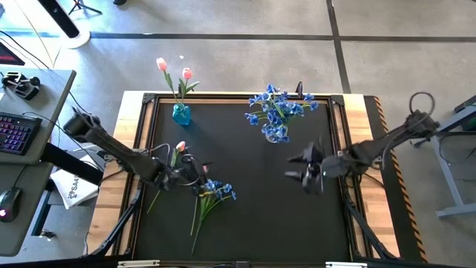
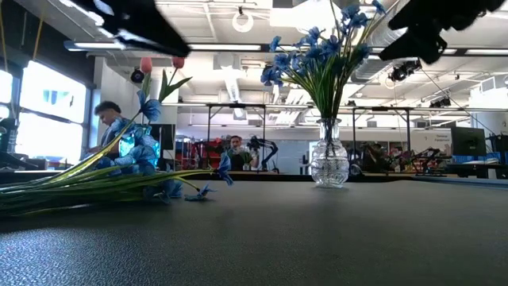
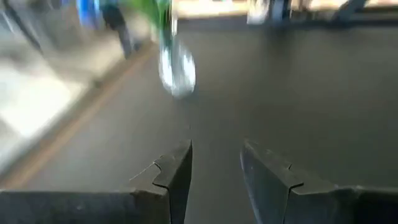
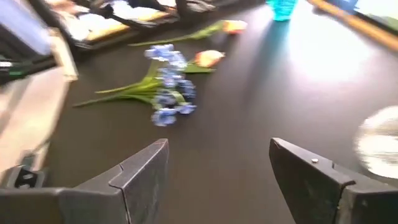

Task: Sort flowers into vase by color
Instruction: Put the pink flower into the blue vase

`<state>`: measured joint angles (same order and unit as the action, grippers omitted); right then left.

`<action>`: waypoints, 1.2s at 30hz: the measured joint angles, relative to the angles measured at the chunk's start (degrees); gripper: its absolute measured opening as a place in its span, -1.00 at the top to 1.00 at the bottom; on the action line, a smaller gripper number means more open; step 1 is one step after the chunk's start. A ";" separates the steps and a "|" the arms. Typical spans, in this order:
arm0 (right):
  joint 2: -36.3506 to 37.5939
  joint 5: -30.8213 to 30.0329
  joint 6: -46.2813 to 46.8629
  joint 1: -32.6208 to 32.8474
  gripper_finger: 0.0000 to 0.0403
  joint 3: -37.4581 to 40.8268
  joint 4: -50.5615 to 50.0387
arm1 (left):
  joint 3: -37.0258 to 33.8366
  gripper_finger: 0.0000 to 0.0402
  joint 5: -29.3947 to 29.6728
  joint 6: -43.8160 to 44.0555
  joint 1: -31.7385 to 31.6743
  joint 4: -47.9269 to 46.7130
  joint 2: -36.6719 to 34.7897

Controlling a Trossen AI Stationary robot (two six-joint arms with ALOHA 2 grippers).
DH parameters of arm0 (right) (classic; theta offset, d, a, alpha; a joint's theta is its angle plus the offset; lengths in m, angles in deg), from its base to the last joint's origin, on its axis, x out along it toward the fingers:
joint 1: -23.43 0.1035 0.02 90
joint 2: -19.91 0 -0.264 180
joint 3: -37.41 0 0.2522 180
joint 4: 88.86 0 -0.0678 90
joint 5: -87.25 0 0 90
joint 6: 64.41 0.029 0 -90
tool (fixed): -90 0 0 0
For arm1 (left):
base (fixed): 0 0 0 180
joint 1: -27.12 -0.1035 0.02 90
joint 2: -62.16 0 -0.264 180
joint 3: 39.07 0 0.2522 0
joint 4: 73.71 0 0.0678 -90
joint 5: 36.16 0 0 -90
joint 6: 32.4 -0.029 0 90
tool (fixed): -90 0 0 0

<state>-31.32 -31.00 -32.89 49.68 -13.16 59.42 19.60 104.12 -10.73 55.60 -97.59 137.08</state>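
Note:
Two pink tulips stand in a small blue vase [image 1: 181,113] at the far left. A clear glass vase [image 1: 277,134] [image 2: 328,163] holds blue blossoms. On the mat, left of centre, lie a loose bunch of blue blossoms [image 1: 216,190] [image 4: 168,93] and loose pink tulips [image 1: 178,148] [image 4: 208,58]. My left gripper [image 1: 195,171] [image 3: 216,165] hovers open beside these loose flowers, with nothing between its fingers. My right gripper [image 1: 295,168] [image 4: 217,165] is open and empty right of centre, below the clear vase in the high view, and faces the loose flowers.
The black mat [image 1: 253,223] has a raised black rim [image 1: 357,100]. Bare mat lies between the two grippers and along the near side. A desk with a keyboard [image 1: 18,134] stands off the table's left. People show in the room beyond the far edge [image 2: 111,127].

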 joint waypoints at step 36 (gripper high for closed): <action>-17.57 -8.70 -7.54 6.74 -0.37 19.23 53.40 | -14.23 0.51 -34.55 47.08 -22.54 -39.88 -2.76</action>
<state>-48.88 -39.70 -40.43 56.42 6.06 112.82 5.36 69.56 36.35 33.07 -137.47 134.32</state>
